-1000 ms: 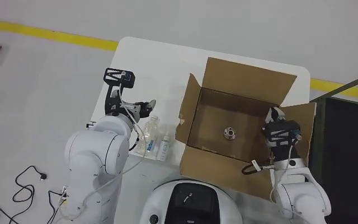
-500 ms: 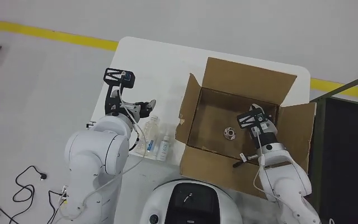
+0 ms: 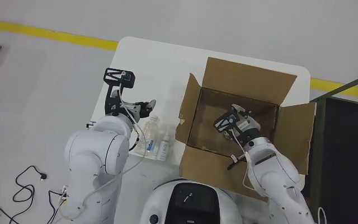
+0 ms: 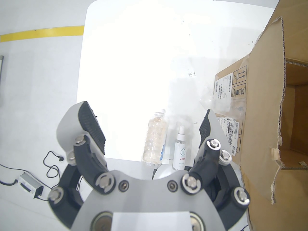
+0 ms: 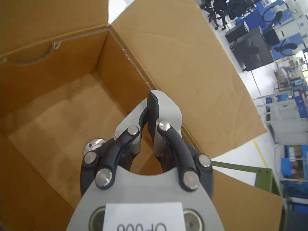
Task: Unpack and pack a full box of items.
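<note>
Empty right gripper (image 5: 153, 102), fingers pressed together, inside the open box (image 3: 246, 78), small round metal part (image 5: 93, 145) on the box floor just beside it, left gripper (image 4: 144, 111) spread wide and empty above the table (image 4: 134, 49), bottle (image 4: 155, 140) and spray bottle (image 4: 180, 150) side by side on the table next to the box.

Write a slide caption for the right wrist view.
Shut tool hangs over the open cardboard box, a small metal disc on its floor.
</note>
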